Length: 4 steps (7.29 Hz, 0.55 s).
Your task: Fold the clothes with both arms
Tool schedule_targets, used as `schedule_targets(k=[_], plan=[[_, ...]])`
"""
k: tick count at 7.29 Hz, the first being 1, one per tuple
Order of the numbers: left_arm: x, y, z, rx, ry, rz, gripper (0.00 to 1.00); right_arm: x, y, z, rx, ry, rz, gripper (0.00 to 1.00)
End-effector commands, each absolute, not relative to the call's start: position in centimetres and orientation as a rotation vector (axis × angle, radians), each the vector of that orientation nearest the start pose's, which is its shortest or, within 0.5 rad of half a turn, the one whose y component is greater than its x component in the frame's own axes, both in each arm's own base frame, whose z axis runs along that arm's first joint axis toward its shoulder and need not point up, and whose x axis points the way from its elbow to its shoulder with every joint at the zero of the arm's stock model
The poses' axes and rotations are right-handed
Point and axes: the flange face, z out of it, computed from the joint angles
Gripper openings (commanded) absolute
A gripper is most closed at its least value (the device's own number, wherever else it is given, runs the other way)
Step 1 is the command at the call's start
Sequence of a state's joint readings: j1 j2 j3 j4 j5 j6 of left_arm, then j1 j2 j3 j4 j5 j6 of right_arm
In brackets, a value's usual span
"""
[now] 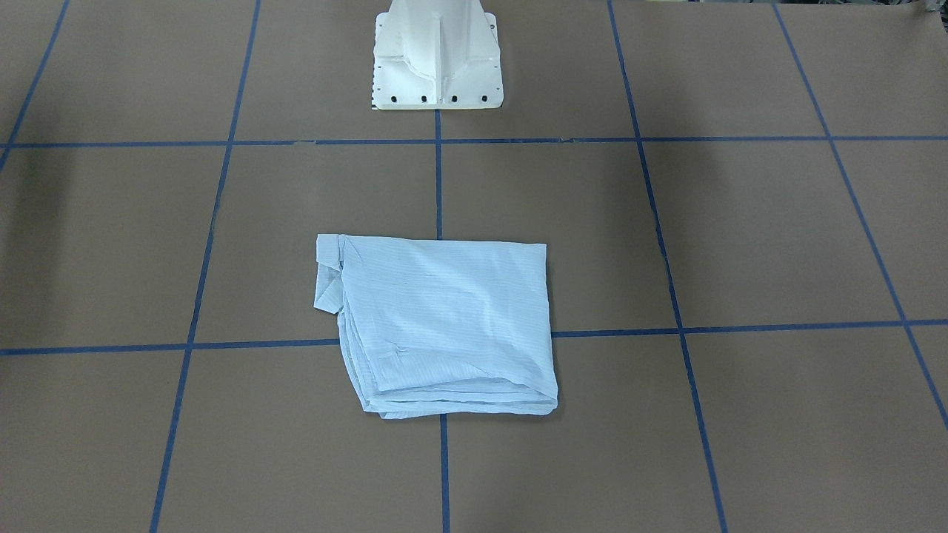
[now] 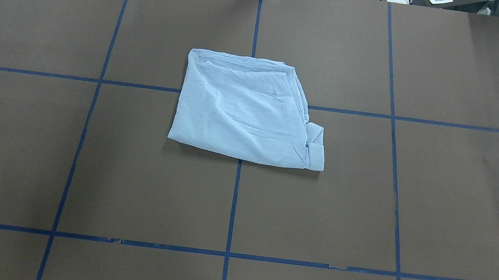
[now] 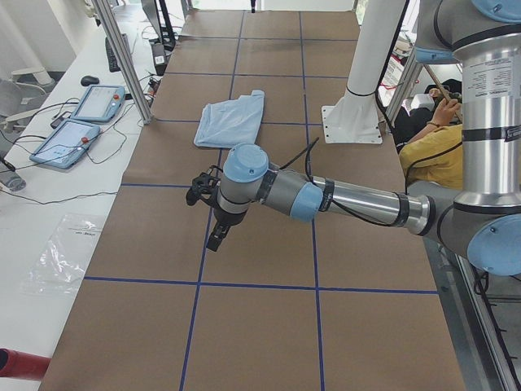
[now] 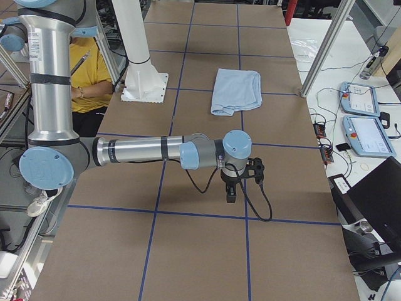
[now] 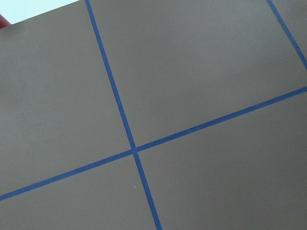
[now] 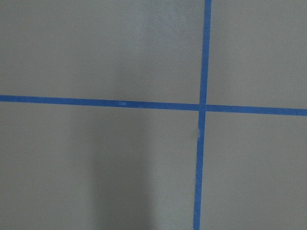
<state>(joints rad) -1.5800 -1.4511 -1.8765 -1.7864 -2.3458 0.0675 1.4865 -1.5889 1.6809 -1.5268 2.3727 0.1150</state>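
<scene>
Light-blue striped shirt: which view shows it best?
Exterior front-facing: the light-blue striped shirt lies large, unobstructed, its layered edges visible. Overhead shows it similarly; side views show it small, distant; wrist views show only table.

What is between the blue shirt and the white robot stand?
Only bare brown table crossed by blue tape lines, between shirt and stand, shown in the front-facing view.

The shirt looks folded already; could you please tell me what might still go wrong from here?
1. A flap sticks out at the shirt's corner; a grab there could pull the fold open.
2. The stacked layers along its far edge lie uneven, so a pinch may catch only some layers.
</scene>
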Motion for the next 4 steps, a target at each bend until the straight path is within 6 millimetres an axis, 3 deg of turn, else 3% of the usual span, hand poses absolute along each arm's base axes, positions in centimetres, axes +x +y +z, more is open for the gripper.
schedule_targets(k=[1,4], plan=[[-6.71,-45.35,53.55,0.416,0.749,0.214,1.0,2.02,-49.42,60.89,0.043,-0.808,-0.023,1.0],[-6.72,-45.69,53.06,0.426,0.747,0.218,1.0,1.96,-49.43,60.91,0.042,-0.806,-0.023,1.0]])
